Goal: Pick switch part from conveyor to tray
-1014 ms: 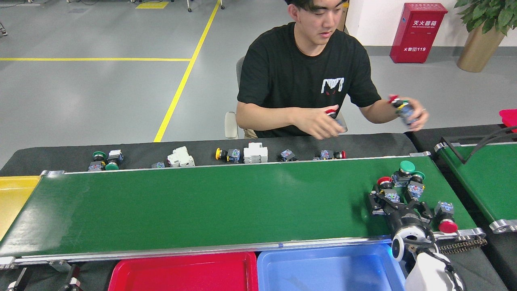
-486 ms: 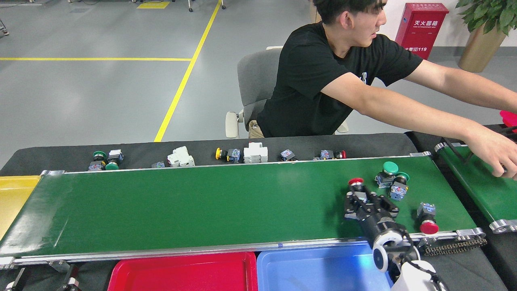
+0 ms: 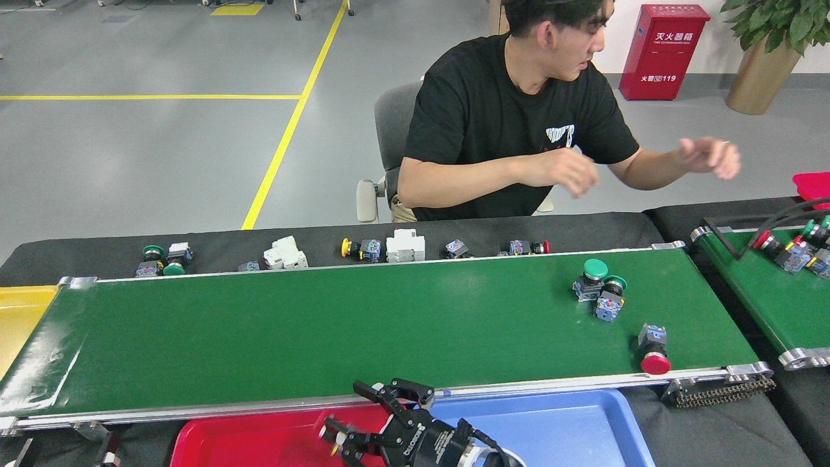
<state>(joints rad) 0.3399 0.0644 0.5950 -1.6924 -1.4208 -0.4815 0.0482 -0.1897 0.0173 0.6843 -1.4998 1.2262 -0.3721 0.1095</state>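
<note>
1. Since the earlier views were taken, noted right pincer (image 3: 366,412) relocated from the far right of the conveyor (image 3: 324,324) to the near edge, above the red tray (image 3: 259,441) close to its border with the blue tray (image 3: 551,428).
2. Found the red-capped switch part it had closed round gone from the belt. Judged it released; fingers spread.
3. Judged as the delivery step, close to done for this part.
4. Counted three switch parts left at the right end of the belt: two green-capped (image 3: 593,277), one red-capped (image 3: 652,350).
5. Observed no part lying on the visible floors of the red, blue or yellow tray (image 3: 19,318).
</note>
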